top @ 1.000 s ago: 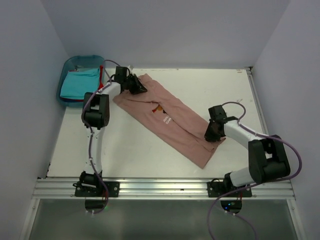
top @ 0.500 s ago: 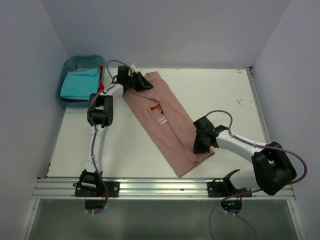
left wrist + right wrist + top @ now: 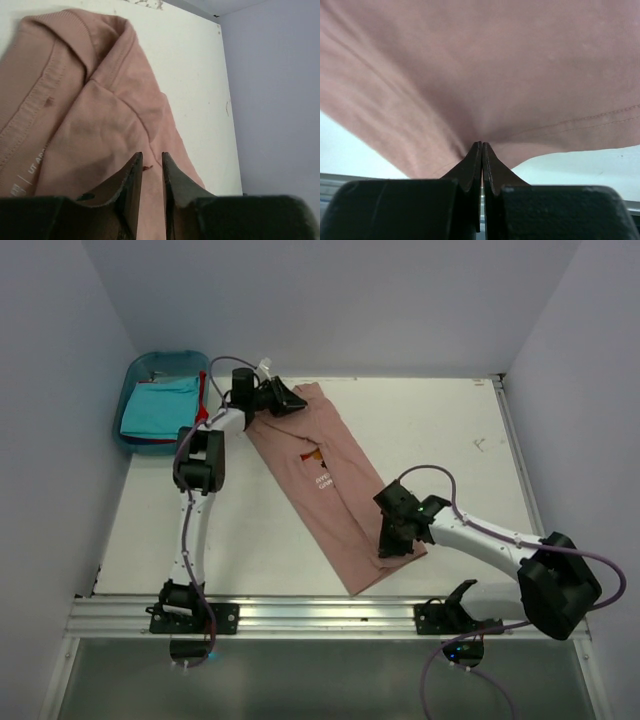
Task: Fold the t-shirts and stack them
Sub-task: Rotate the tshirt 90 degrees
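Far left, off the table's [image 3: 450,430] back-left corner: blue bin [image 3: 135,368] holding the turquoise t-shirt [image 3: 158,406], folded flat; a sliver of the red t-shirt [image 3: 203,410] shows at the bin's right side, mostly hidden by the left arm. Left gripper [image 3: 292,400] sits at the far end of the pink t-shirt [image 3: 335,505], low over the cloth near the back edge of the table. Left wrist view: fingers [image 3: 131,185] stand a narrow gap apart, only slightly open, with no cloth between them; pink fabric lies just beyond the tips, bunched into soft folds, with a stitched edge band [image 3: 35,100] to the left. Pink t-shirt lies on the table as a long narrow strip, folded lengthwise, running diagonally from back-left to front-centre; small chest print [image 3: 318,468] faces up about midway along. Right gripper [image 3: 390,543] is at the near end of the strip, on its right edge, close to the front rail. Right wrist view: fingers [image 3: 470,170] pressed fully together, a pinch of pink cloth drawn into the tips, fabric puckering toward them; a stitched hem line [image 3: 600,117] runs across at right, white table showing below.
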`<action>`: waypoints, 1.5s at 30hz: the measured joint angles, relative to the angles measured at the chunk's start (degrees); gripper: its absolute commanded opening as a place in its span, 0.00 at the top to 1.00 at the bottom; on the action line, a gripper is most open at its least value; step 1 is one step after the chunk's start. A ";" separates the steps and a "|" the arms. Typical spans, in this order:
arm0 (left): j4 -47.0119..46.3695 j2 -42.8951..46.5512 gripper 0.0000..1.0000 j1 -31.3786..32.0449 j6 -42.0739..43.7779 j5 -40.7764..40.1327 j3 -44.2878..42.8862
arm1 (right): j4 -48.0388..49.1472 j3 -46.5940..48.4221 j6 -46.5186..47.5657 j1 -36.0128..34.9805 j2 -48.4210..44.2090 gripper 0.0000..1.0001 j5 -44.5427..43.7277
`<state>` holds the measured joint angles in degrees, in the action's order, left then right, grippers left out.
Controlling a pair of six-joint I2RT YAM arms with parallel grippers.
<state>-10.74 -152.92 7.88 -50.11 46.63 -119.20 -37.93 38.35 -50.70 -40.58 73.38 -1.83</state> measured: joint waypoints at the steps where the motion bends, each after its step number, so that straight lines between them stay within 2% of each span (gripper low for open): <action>1: -0.02 1.36 0.69 -0.02 0.42 -0.09 1.18 | -0.22 0.98 0.24 -0.13 -0.24 1.00 -0.02; 5: 1.64 8.98 0.58 -0.13 3.63 -1.92 2.89 | -0.33 7.61 3.43 -0.28 -0.55 0.66 -0.87; 6: 2.78 11.76 0.56 -0.17 5.05 -2.84 2.89 | -0.24 9.77 4.46 -0.28 -0.50 0.47 -1.44; 10: 8.04 24.90 0.52 -0.46 10.71 -7.10 4.22 | -0.61 20.17 9.90 -0.28 2.43 0.15 -4.92; 11: 8.87 28.89 0.52 -0.57 11.78 -7.91 5.79 | -0.46 23.69 11.47 -0.26 4.28 0.13 -6.32; 13: 8.83 37.46 0.52 -0.66 13.49 -9.31 11.78 | -0.24 31.01 15.10 -0.15 9.27 0.10 -8.87; 17: 9.40 51.04 0.53 -0.35 15.61 -11.23 26.84 | 0.76 46.34 21.44 1.05 22.27 0.12 -10.58; 19: 9.92 55.04 0.53 0.22 16.39 -12.50 34.71 | 1.01 53.57 23.87 2.08 28.83 0.14 -10.45; 20: 10.97 56.85 0.54 0.57 16.87 -13.29 40.00 | 1.36 57.02 25.11 2.73 32.41 0.18 -10.10; 25: 17.57 63.14 0.55 1.86 18.10 -15.80 53.99 | 0.96 73.20 29.49 6.91 47.87 0.25 -4.44; 28: 20.68 70.20 0.56 1.90 18.71 -17.27 58.97 | 1.16 81.59 31.43 9.81 55.71 0.26 -0.46; 34: 20.33 83.41 0.58 1.90 19.32 -17.94 63.82 | 1.14 90.75 33.79 13.35 64.32 0.28 5.97; 39: 20.65 84.91 0.59 1.90 19.34 -18.01 68.43 | 2.49 99.30 34.51 13.90 70.77 0.26 13.25; 45: 21.94 85.00 0.59 1.90 19.37 -18.14 72.08 | 6.29 100.43 35.15 13.99 73.92 0.25 18.62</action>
<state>11.20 -67.92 9.78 -30.74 28.49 -47.11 -31.64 138.78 -15.55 -26.59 147.30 16.80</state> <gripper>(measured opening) 0.411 0.747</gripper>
